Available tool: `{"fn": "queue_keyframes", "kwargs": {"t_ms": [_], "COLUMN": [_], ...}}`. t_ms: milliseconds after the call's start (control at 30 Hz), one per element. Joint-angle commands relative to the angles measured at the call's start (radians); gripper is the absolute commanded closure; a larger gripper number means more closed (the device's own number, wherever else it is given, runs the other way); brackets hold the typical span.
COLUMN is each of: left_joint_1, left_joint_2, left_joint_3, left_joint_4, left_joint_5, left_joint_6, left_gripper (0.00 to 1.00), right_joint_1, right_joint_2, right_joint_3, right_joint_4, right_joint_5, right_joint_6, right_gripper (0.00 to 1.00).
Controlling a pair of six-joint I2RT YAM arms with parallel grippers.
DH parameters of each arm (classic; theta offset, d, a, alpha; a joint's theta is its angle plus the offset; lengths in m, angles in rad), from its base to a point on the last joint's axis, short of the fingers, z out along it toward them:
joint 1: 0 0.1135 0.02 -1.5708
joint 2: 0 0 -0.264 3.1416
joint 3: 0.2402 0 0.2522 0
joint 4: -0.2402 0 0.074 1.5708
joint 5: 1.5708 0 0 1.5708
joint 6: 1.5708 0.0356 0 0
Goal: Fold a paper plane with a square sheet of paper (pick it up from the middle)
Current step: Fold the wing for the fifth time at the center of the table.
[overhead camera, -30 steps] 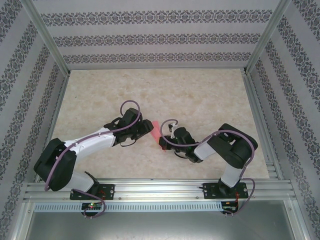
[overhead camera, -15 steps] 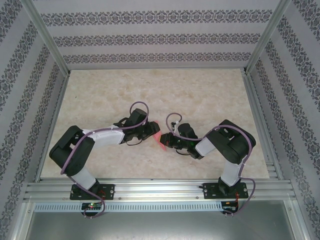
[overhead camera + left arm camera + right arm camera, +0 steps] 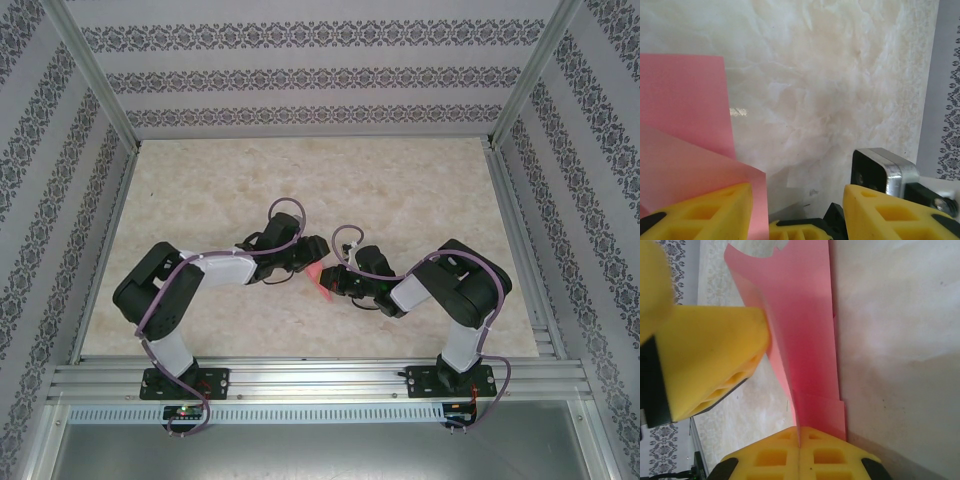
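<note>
The square sheet of paper (image 3: 320, 277) sits on the table (image 3: 400, 190), between the two grippers, near the centre of the work area and slightly towards the near edge. It is thin, matte, pink-red paper, folded into overlapping layers with straight edges and a sharp crease.

In the right wrist view the sheet (image 3: 800, 330) has its long axis running straight out from the right gripper (image 3: 799, 440). A raised fold line runs along that axis, and the outer end is notched and uneven. The right gripper's fingers (image 3: 840, 455) are pressed together, pinching the near end of the sheet at the crease. They are yellow moulded blocks with rectangular pockets.

The left gripper (image 3: 797, 192) is spread, and bare table shows between its yellow fingers (image 3: 700, 210). The sheet (image 3: 685, 110) lies just beside its left finger. Whether they touch cannot be determined.

The table has a glossy cream marble pattern. The enclosure walls (image 3: 300, 75) have banded floral wallpaper.
</note>
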Motion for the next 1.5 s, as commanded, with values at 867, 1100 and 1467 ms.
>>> {"fn": "queue_keyframes", "kwargs": {"t_ms": [867, 1100, 1467], "left_joint_1": [0.006, 0.008, 0.007], "left_joint_2": [0.088, 0.09, 0.089], "left_joint_3": [0.004, 0.01, 0.005], "left_joint_4": [0.007, -0.008, -0.015], "left_joint_5": [-0.04, -0.042, -0.024], "left_joint_6": [0.085, 0.088, 0.098], "left_gripper": [0.49, 0.49, 0.5], "right_joint_1": [0.009, 0.016, 0.021], "right_joint_2": [-0.114, -0.116, -0.265], "right_joint_3": [0.025, 0.016, 0.059], "right_joint_4": [-0.398, -0.435, -0.575], "right_joint_5": [0.033, 0.033, 0.04], "right_joint_6": [-0.066, -0.076, -0.104], "right_gripper": [0.93, 0.91, 0.79]}}
